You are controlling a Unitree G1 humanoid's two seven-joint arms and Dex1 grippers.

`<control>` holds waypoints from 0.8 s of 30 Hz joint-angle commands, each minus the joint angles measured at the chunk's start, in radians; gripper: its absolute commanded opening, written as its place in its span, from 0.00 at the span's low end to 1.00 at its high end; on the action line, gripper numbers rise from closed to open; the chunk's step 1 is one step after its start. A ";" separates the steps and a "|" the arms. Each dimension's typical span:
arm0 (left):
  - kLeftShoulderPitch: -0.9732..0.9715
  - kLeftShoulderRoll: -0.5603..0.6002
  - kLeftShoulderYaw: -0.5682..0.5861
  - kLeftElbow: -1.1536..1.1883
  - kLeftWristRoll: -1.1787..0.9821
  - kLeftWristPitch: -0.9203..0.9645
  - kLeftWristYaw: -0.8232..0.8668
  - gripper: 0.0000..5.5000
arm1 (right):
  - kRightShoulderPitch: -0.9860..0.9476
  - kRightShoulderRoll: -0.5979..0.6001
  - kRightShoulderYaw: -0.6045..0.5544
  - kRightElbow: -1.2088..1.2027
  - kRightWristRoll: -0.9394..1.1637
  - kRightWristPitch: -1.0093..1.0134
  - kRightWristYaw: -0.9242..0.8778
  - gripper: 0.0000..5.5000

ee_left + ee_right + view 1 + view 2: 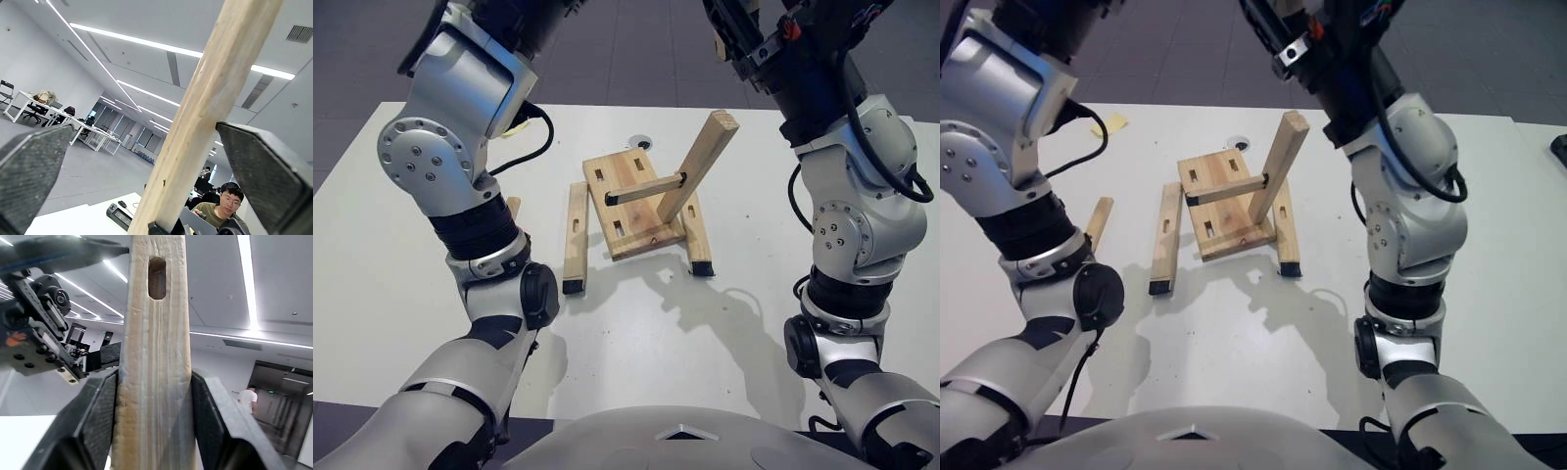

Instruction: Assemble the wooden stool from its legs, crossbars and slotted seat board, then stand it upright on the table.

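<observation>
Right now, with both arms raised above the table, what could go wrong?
The left gripper is open, one finger well clear of the wooden piece it straddles; if the right gripper, shut on a slotted leg, lets go, wood could fall. The tilted leg in the seat board looks loosely seated; a knock may topple it.
</observation>
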 commanded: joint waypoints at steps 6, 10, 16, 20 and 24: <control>-0.025 0.042 -0.025 -0.007 -0.068 -0.026 0.020 0.98 | 0.058 -0.009 0.079 0.036 -0.069 -0.032 0.025 0.37; -0.020 0.055 -0.028 0.002 -0.074 -0.040 0.033 0.98 | 0.081 -0.022 0.088 0.051 -0.099 -0.050 0.030 0.37; -0.006 0.083 -0.021 0.016 -0.079 -0.048 0.031 0.93 | 0.109 -0.032 0.099 0.049 -0.121 -0.061 0.047 0.37; 0.003 0.088 -0.030 0.023 -0.080 -0.056 0.028 0.81 | 0.112 -0.031 0.102 0.046 -0.123 -0.063 0.054 0.37; 0.016 0.085 -0.038 0.025 -0.082 -0.061 0.023 0.68 | 0.112 -0.031 0.106 0.045 -0.127 -0.063 0.059 0.37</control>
